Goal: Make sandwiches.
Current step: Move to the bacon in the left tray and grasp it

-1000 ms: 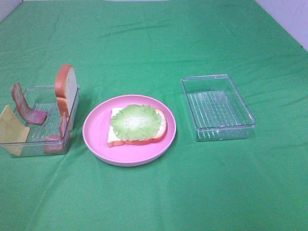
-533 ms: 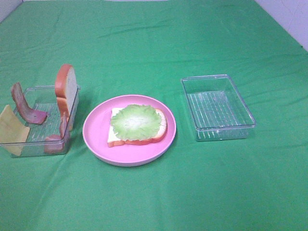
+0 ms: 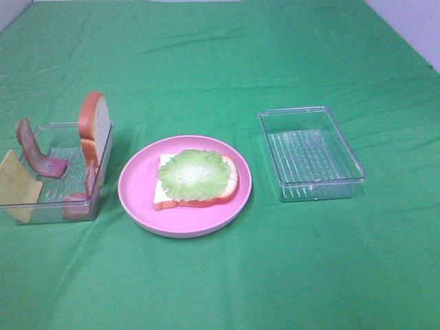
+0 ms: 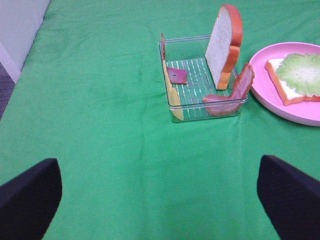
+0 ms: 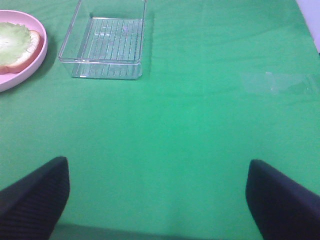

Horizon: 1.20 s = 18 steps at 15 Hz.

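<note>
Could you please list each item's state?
White toy bread slice: flat on round pink plate.
Round pale-green lettuce leaf: flat atop it.
Second bread slice: upright in left clear plastic tray.
Reddish-pink bacon strips: propped there.
Yellow cheese square: leaning on its wall.
Right clear plastic tray: empty.
Left gripper: open.
Right gripper: open.

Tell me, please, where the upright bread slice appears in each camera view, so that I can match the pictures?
Exterior high: the upright bread slice stands at the left of the picture, in the clear tray, against the wall nearest the pink plate.
Left wrist: it stands in the same tray, on the side toward the plate.
Right wrist: not in it.
Shared landmark: the pink plate shows in all three views.
</note>
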Tool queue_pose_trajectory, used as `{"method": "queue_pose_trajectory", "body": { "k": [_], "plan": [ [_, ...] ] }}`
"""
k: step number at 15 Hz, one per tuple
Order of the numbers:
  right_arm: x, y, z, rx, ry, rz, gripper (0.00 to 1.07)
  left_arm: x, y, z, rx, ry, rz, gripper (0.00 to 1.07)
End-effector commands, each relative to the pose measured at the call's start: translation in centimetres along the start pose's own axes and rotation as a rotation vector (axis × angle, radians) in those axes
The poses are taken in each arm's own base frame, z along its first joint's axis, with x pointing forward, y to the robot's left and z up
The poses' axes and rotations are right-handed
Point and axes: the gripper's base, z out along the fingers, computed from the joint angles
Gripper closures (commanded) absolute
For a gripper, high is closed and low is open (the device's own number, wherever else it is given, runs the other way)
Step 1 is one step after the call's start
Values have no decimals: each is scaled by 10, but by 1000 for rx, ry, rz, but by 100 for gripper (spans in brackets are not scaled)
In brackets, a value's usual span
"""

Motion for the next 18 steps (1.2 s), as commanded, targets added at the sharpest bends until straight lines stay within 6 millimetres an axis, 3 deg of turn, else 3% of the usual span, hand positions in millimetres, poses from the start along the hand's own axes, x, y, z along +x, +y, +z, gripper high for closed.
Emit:
{"method": "queue_pose_trajectory", "body": {
  "k": [1,14,16,18],
  "plan": [
    [3,0,-4,5,-33,4,15,1,-1,-2,6,-16,-8,6],
    [3,0,-4,5,-33,4,15,0,-1,-1,6,-12,-8,6],
    [3,0,-4,5,-33,4,15,-6,-1,1,6,-6,-22,6],
    [3,0,-4,5,-33,4,15,-28,0,5,6,-10,-43,6]
  ]
}}
